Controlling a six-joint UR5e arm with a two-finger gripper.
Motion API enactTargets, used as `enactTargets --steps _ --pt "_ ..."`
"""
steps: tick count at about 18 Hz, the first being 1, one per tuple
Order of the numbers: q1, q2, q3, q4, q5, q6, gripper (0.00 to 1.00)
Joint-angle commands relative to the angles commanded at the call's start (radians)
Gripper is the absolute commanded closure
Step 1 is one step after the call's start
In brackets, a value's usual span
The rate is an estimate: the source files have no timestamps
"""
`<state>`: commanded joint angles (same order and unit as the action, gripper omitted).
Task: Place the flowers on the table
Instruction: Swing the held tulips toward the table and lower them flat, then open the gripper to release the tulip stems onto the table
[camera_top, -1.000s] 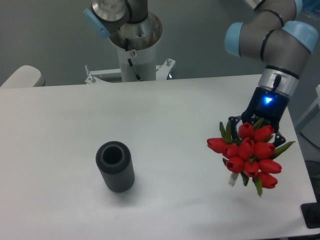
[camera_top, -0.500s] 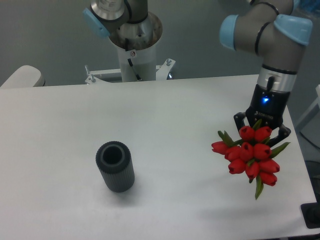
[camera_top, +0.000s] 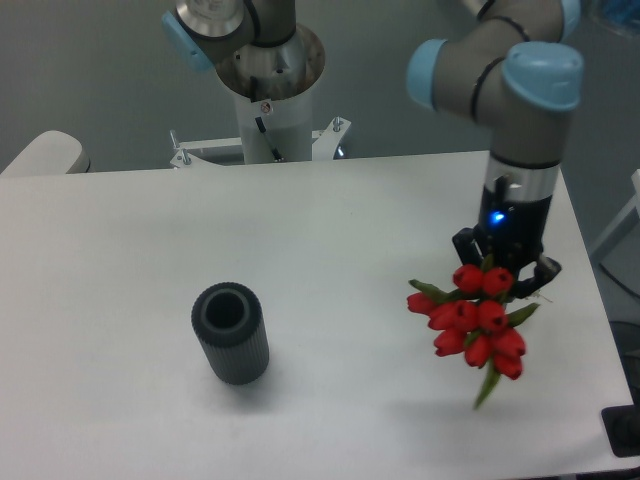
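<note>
Arm reaches in from upper right, wrist pointing down at a slant, blue light lit; gripper (camera_top: 503, 268) low at right, fingers closed on the flowers (camera_top: 472, 320).

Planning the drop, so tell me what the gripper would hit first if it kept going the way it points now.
Most likely the table. The gripper points down, shut on the flowers, whose heads hang below it and would touch the white top first. The vase stands far to the side. Height above the surface is unclear.
</note>
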<state>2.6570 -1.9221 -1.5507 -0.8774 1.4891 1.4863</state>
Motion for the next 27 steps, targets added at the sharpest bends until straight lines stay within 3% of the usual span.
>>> enactTargets --steps 5,12,15,27 --pt "-0.078 0.0 -0.071 0.003 0.233 0.002 0.79" --pt "-0.123 0.012 -0.193 0.009 0.398 0.075 0.79" --pt "-0.14 0.005 -0.229 0.017 0.399 0.068 0.79" --pt "-0.184 -0.066 -0.247 0.021 0.399 0.063 0.78"
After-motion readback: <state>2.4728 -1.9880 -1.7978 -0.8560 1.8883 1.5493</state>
